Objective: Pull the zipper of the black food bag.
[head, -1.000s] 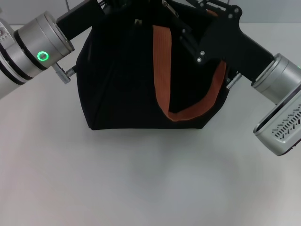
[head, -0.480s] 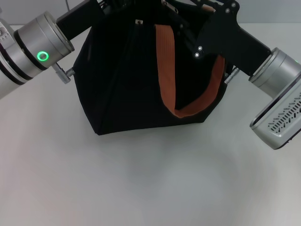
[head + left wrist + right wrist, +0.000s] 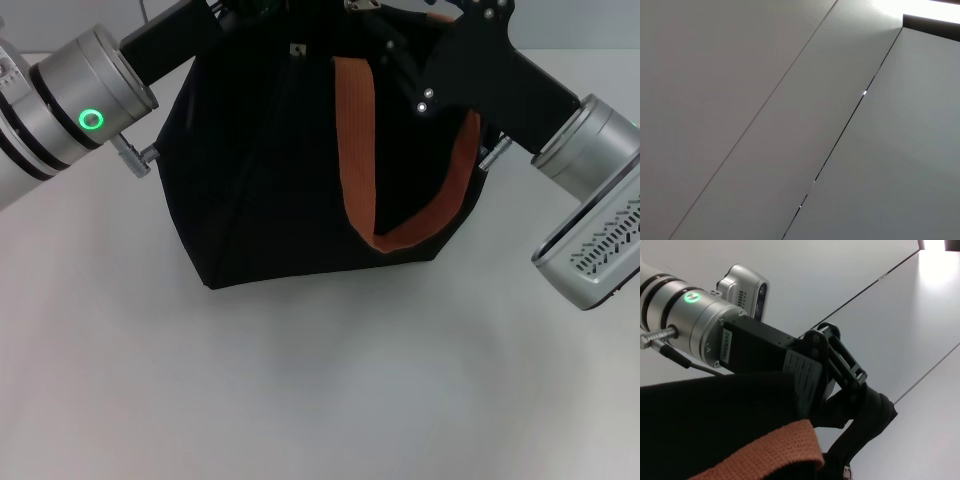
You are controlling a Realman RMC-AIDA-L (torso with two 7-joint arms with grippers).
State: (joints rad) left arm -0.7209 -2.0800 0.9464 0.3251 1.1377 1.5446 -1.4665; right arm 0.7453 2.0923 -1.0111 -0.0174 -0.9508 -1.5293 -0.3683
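We see the black food bag (image 3: 290, 170) standing at the far edge of the worktop (image 3: 300, 390), about in the middle between its left and right edges, with both arms reaching to its top from the two sides. The left tool (image 3: 840, 390) is at the far left corner of the bag's top; in the right wrist view it appears clamped on a bunched fold of the black fabric, so we judge that it holds the bag steady. The right tool (image 3: 470, 25) is over the far right part of the top edge, but its fingers are hidden behind its own black body — we cannot tell if they are apart or together. The zipper (image 3: 362, 5) shows only as a small silver glint at the upper border of the head view, between the two tools and closer to the right one. The track seems to run along the top edge from left to right, so the pull would go along this line, and the right arm is the nearer one for it. The bag looks soft and boxy, its front creased in folds, and an orange-brown strap (image 3: 365, 160) hangs down the front in a loop.
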